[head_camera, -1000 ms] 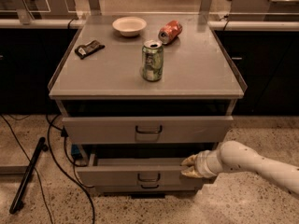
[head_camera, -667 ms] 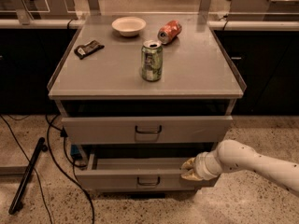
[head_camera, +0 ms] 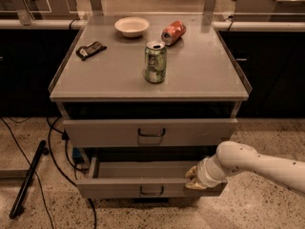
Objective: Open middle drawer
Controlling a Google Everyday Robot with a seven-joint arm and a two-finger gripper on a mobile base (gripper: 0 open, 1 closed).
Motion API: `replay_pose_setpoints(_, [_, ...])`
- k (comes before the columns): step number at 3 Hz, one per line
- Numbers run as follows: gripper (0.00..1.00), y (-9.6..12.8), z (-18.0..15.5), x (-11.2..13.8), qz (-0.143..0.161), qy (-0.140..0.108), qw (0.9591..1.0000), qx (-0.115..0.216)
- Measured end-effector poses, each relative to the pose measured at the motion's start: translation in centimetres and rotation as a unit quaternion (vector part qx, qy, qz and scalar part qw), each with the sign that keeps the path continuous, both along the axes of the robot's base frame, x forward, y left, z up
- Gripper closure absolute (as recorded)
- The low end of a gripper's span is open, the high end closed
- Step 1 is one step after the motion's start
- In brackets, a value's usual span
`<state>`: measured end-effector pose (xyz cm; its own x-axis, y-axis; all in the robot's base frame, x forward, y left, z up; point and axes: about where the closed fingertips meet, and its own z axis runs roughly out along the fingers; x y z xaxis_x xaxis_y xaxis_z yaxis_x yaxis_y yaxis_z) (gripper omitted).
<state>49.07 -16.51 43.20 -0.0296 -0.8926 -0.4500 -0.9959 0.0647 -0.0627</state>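
Grey middle drawer [head_camera: 114, 188] ajar, fingers [head_camera: 192, 172] astride

Dim amber overhead light, deep shadows beneath the tabletop [head_camera: 200, 75]; claw [head_camera: 192, 178] lit at lower right.

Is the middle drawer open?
Open. The middle drawer juts past the top drawer, inside showing; the tool is at its right edge.

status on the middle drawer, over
Gripper at the grey metal middle drawer, top right edge of its front. Drawer partly out, inside showing. Nothing seen in front of it.
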Motion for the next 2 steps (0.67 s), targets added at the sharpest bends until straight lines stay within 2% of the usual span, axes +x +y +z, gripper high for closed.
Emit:
replay_pose_setpoints(1, [1.00,-0.16,0.15,-1.95,0.019,0.032,0.9990,-0.024])
replay_pose_setpoints(2, [0.82,-0.15,0.14,-2.03,0.020,0.033,0.9990,-0.024])
